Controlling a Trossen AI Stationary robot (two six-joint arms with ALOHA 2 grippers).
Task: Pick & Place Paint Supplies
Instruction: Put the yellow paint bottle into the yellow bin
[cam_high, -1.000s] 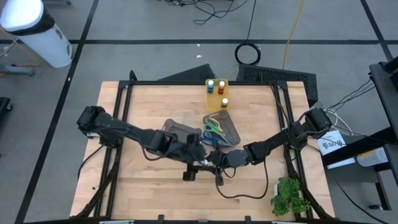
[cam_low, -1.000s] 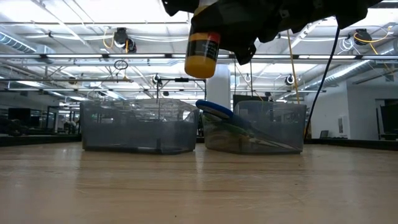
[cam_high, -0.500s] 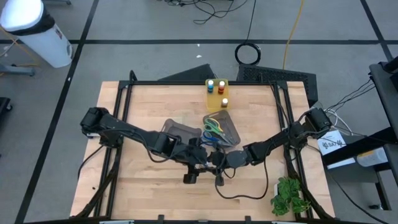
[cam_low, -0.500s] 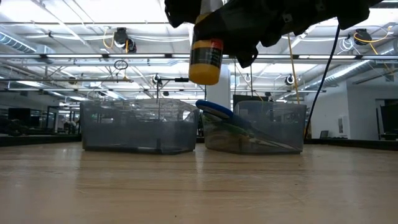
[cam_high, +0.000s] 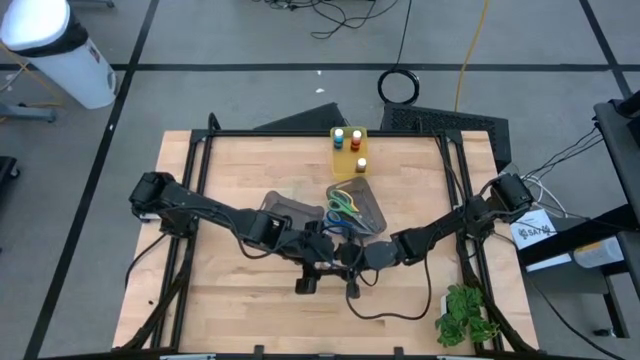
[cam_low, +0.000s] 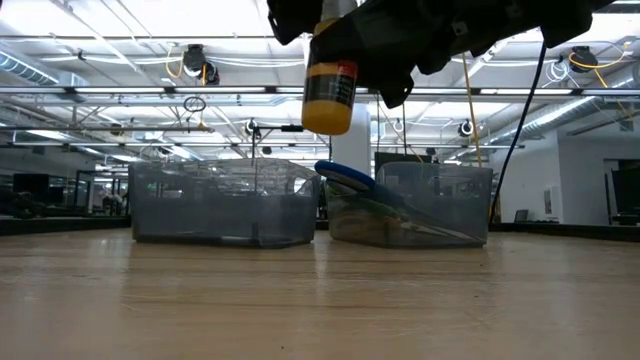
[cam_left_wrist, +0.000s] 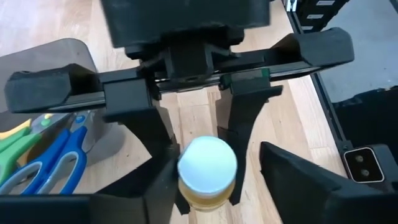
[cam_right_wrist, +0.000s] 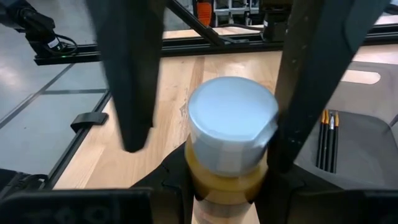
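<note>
A small pot with a yellow body and a pale cap (cam_right_wrist: 231, 118) hangs upright in the air over the table's middle, near the front of the bins; the low view shows it (cam_low: 328, 95) well above the wood. My right gripper (cam_right_wrist: 224, 183) is shut on it. My left gripper (cam_left_wrist: 217, 193) faces it from the other side, open, with its fingers around the same pot. Three more pots stand on a yellow tray (cam_high: 349, 145) at the far edge. Green, yellow and blue scissors (cam_high: 345, 208) lie in a grey bin. Thin brushes (cam_right_wrist: 328, 140) lie in the other grey bin. My right gripper pinches the pot's yellow body (cam_right_wrist: 221, 177) just below the cap between its two fingers, coming about level from the table's right. The pot is lifted clear and upright, cap up. My left gripper has one finger (cam_left_wrist: 163, 186) against the pot's side; the other finger (cam_left_wrist: 292, 177) stands apart from it.
Two grey bins (cam_low: 225, 200) (cam_low: 410, 205) stand side by side behind the grippers. A leafy green sprig (cam_high: 465, 315) lies at the near right corner, and a dark cable (cam_high: 390, 312) loops on the wood beside it. Bare wood shows at the near left.
In the low view the pot hung slightly tilted a second ago and now hangs upright, shifted a little sideways. My left arm has stayed about where it was.
</note>
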